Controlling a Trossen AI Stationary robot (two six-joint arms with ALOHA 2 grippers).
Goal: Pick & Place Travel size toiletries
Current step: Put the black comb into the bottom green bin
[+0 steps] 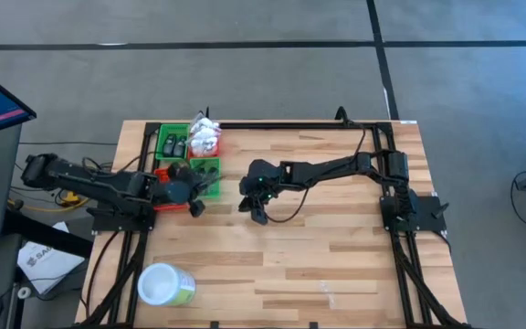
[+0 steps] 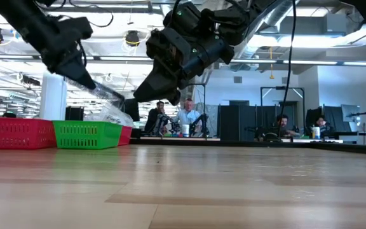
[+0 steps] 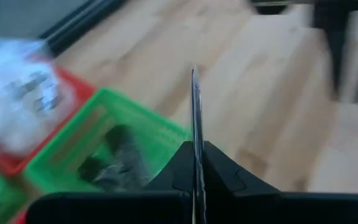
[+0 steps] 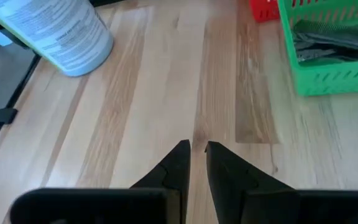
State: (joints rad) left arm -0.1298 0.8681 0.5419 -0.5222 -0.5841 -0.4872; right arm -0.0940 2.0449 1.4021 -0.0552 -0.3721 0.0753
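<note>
My left gripper (image 1: 193, 203) hovers at the near edge of the bins, shut on a thin plastic-wrapped packet (image 2: 103, 100). In the left wrist view the packet (image 3: 194, 106) shows edge-on as a slim dark and silver strip. Below it, a green bin (image 3: 104, 149) holds dark combs in clear wrappers, and a red bin (image 3: 23, 99) holds white crinkly packets. My right gripper (image 1: 256, 208) hangs over bare wood right of the bins, fingers slightly open and empty. Another green bin (image 4: 334, 56) holds two chunky dark items. My left gripper pinches the packet's upper end (image 3: 195, 146) between its two fingers. The fingers slant down from above. The packet is lifted clear and hangs slanting below them (image 2: 110, 108), toward the green bin (image 2: 86, 133).
The bins cluster at the table's far left (image 1: 188, 155). The big white-lidded green tub (image 1: 165, 285) stands upright near the near-left corner. Bare wood spreads over the table's middle and right (image 1: 336, 256). People sit at desks in the room beyond the table.
</note>
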